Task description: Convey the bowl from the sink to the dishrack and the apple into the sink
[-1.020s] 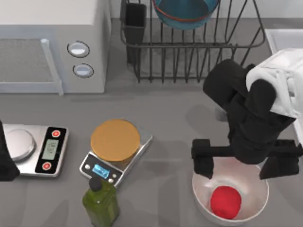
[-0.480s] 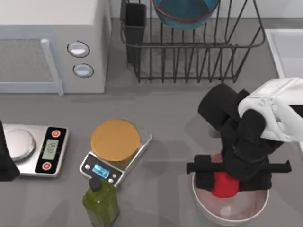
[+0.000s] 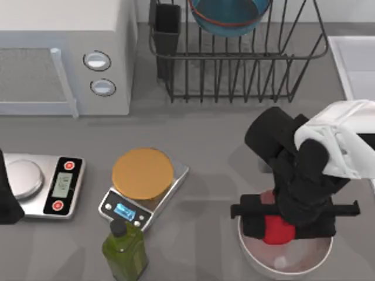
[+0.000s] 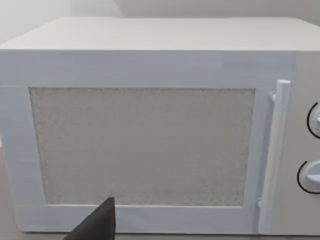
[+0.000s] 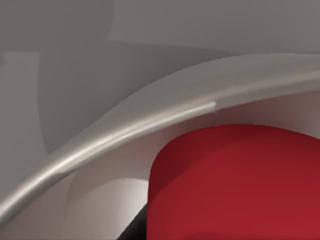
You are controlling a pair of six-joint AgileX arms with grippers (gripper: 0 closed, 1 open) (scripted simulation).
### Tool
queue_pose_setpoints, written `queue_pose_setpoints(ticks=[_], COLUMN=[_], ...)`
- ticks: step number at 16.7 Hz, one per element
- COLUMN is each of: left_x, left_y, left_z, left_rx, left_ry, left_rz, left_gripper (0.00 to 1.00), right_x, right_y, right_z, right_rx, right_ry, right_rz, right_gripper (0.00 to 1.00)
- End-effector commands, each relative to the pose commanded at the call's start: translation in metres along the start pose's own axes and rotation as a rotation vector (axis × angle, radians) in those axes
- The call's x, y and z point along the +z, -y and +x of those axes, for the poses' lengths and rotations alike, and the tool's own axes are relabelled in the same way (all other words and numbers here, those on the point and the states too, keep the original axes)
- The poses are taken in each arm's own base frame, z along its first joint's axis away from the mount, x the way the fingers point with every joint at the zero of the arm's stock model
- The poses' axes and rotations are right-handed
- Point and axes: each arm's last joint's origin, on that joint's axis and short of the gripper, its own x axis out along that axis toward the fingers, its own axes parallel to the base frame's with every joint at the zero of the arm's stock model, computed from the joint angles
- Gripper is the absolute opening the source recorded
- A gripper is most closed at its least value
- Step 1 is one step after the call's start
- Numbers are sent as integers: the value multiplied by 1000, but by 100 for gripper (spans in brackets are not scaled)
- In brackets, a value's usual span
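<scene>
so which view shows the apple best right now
The right wrist view: the apple looms large and red against the white bowl's rim. The top view shows where it sits in the white bowl, but the right gripper covers most of the apple. The left wrist view faces the microwave.

Microwave (image 3: pixel 64 55), two scales (image 3: pixel 44 186) (image 3: pixel 143 187), olive bottle (image 3: pixel 124 249), white bowl (image 3: pixel 258 260).

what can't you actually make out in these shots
- Right hand, top view: its own black body covers the fingers, so grip on the apple is unclear.
- Apple, right wrist view: cut off by the picture's edge.
- Bowl in the dishrack: cut off by the top edge.
- Sink: cut off at the right edge.
- Left hand: mostly off the left edge.
</scene>
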Motion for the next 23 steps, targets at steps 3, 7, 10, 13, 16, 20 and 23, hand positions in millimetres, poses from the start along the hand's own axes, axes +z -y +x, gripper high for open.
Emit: queue_pose_setpoints(ticks=[3,7,10,13,16,20,23], left_x=[0,0,0,0,0,0,0], left_y=[0,0,0,0,0,0,0], left_z=[0,0,0,0,0,0,0], left_rx=[0,0,0,0,0,0,0], left_ry=[0,0,0,0,0,0,0], left_rz=[0,0,0,0,0,0,0], left_gripper=[100,100,100,100,100,100,100], right_x=[0,0,0,0,0,-6,-2], right_y=[0,0,0,0,0,-4,-7], right_z=[0,0,0,0,0,-19,-37], right_rx=[0,0,0,0,0,27,33], right_ry=[0,0,0,0,0,18,25], right_rz=[0,0,0,0,0,-14,-14], right_gripper=[55,25,2,0,0,0,0])
